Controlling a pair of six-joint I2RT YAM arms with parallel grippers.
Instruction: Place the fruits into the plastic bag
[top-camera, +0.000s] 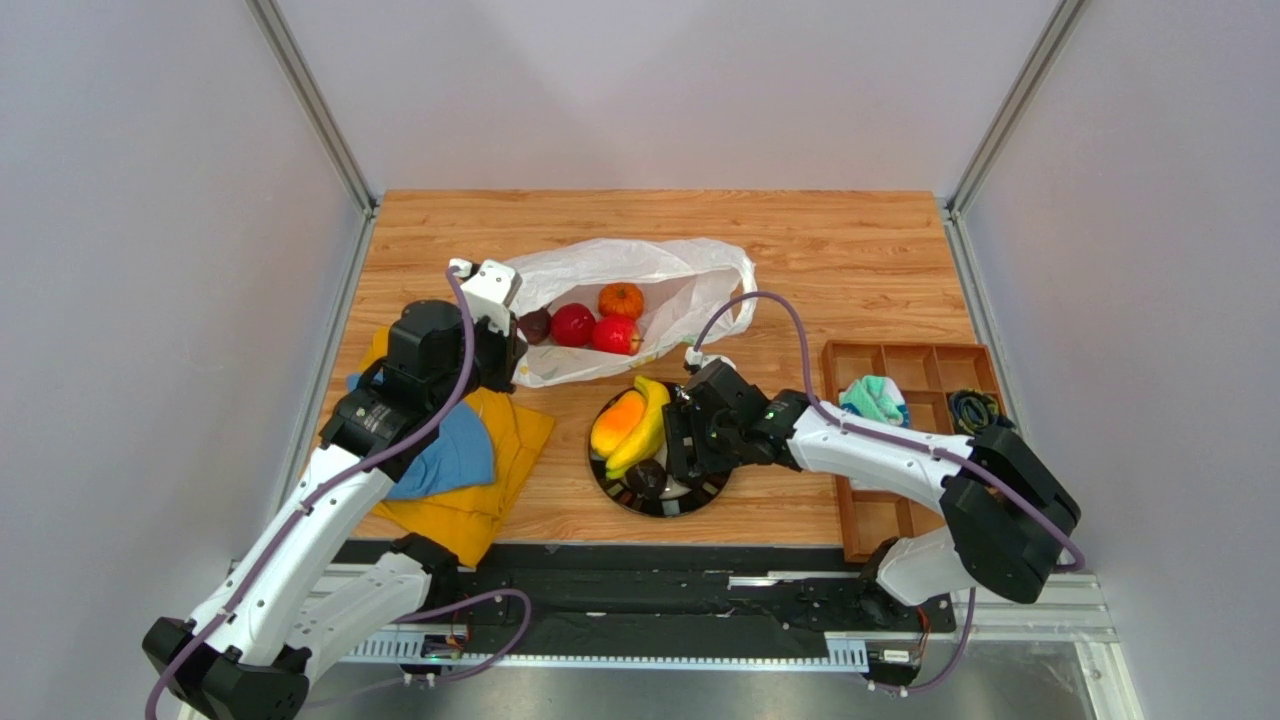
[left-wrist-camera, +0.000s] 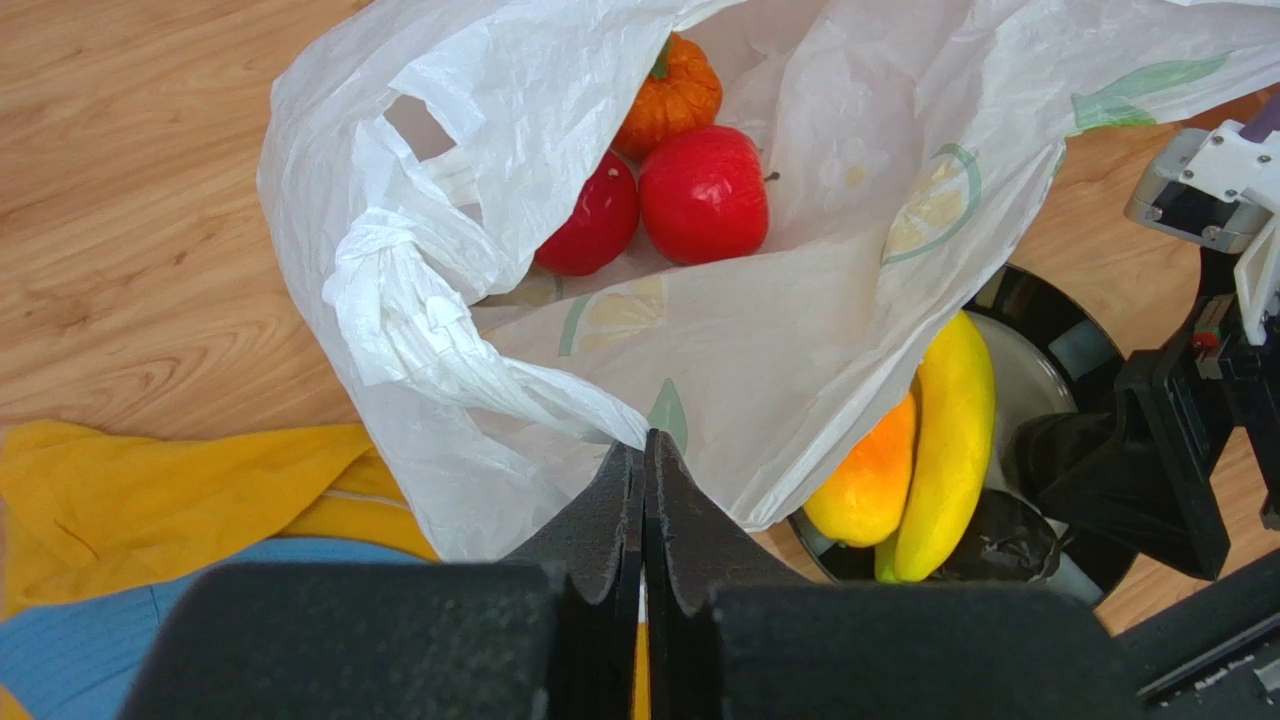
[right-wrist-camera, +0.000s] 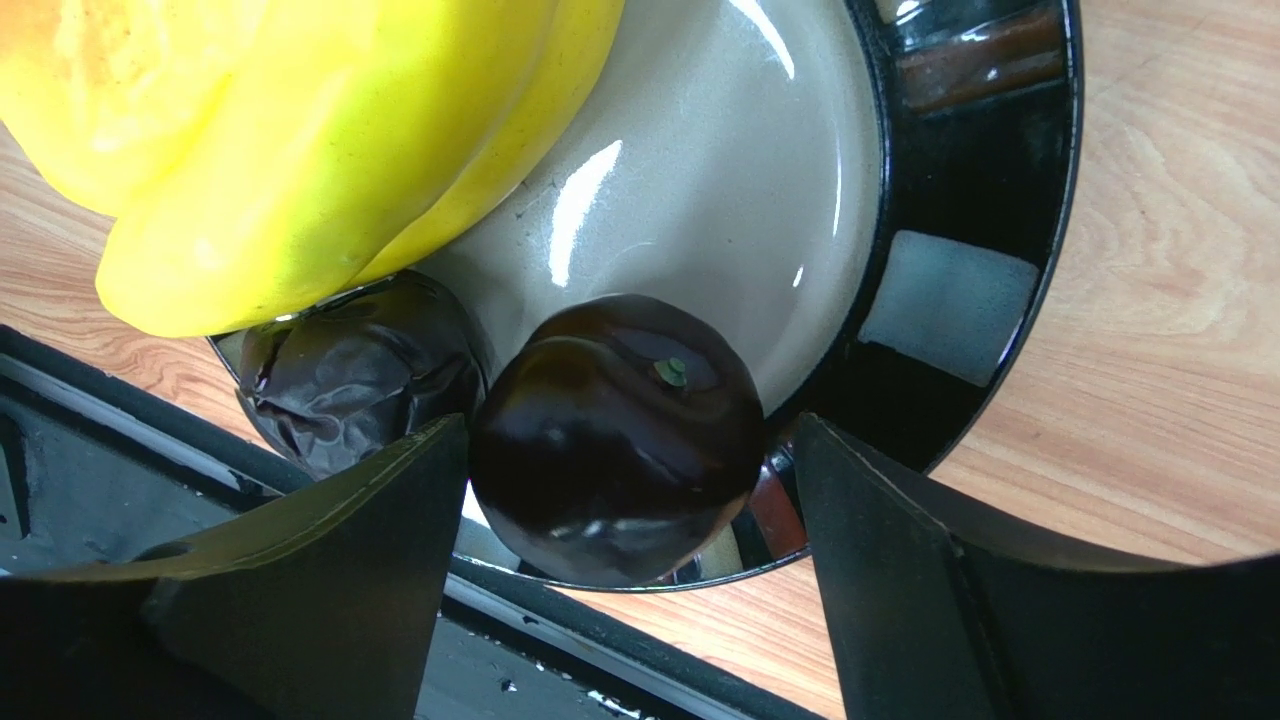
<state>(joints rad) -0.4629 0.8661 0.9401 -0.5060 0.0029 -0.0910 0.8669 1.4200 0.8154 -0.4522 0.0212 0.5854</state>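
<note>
A: Left end effector (left-wrist-camera: 643, 503) — status?
B: Closed. Pads pinched together on the near edge of the thin translucent white plastic bag (left-wrist-camera: 812, 315) w/ lemon-slice print. Bag lies on the wooden table (top-camera: 842, 255), mouth gaping toward the arms.
A: What's in it?
B: Ribbed orange round fruit (top-camera: 621, 300) at the back, two red round fruits (top-camera: 573, 324) touching each other just in front. A dark purple-brown round fruit (top-camera: 534, 326) sits at the mouth's left side, next to the left end effector. Can't tell if it's fully inside.
A: Right end effector (right-wrist-camera: 628, 450)?
B: Open wide, low over the black round plate (right-wrist-camera: 977, 225), one finger each side of a glossy dark round fruit (right-wrist-camera: 601, 405). One finger is just beside it, the other apart; no grip.
A: Anything else on the plate?
B: Yellow banana (top-camera: 651, 425) and orange-yellow mango (top-camera: 612, 431), side by side & touching, on the plate's side nearer the left arm. A wrinkled dark round fruit (right-wrist-camera: 353, 383) rests against the glossy one, under the banana's end. Plate sits just in front of the bag.
A: Other stuff?
B: Yellow cloth (top-camera: 519, 435) w/ a blue cloth (top-camera: 451, 458) on top, under the left arm. Wooden compartment tray (top-camera: 864, 518) at the table's right edge — a teal-white bundle (top-camera: 873, 398) in one compartment.
</note>
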